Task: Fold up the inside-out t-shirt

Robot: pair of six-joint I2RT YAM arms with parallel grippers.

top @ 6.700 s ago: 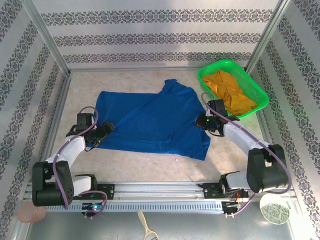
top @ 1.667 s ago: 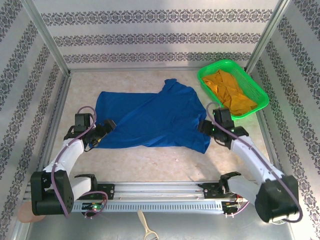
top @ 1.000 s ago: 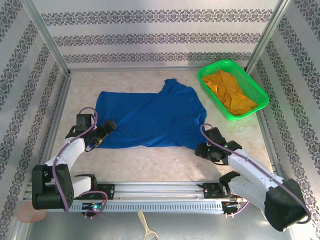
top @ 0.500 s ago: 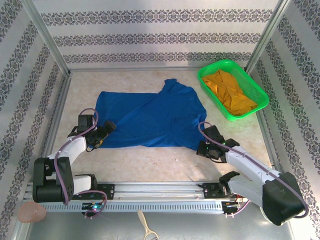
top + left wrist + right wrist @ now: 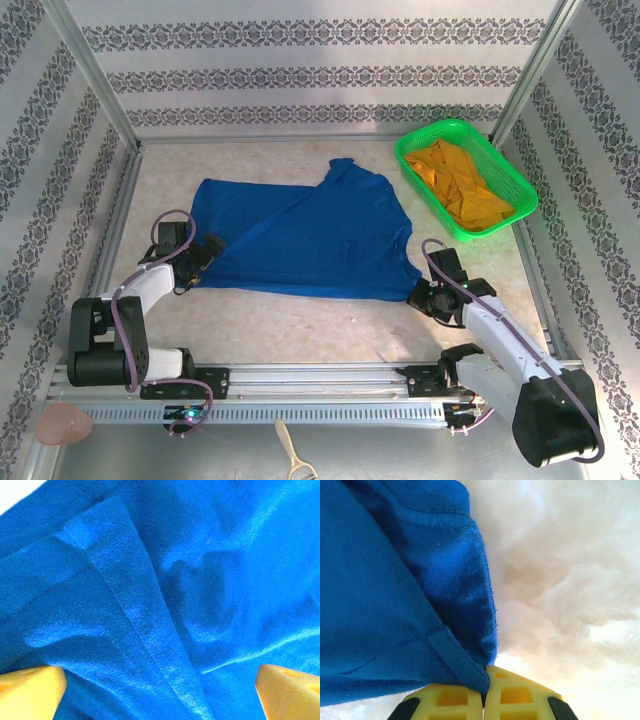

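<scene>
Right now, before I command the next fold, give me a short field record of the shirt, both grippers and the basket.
t-shirt: blue, spread on the table, creased, not yet folded
left gripper: open, jaws wide over the shirt's left edge
right gripper: shut, pinching the hem at the shirt's near right corner
green basket: far right, apart from the shirt
orange-yellow garment: inside the basket

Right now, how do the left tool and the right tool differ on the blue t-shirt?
The left tool stands wide open over the t-shirt; the right tool is shut on its hem corner. The left tool sits at the shirt's left edge, the right tool at its near right corner. Both are yellow-tipped.
</scene>
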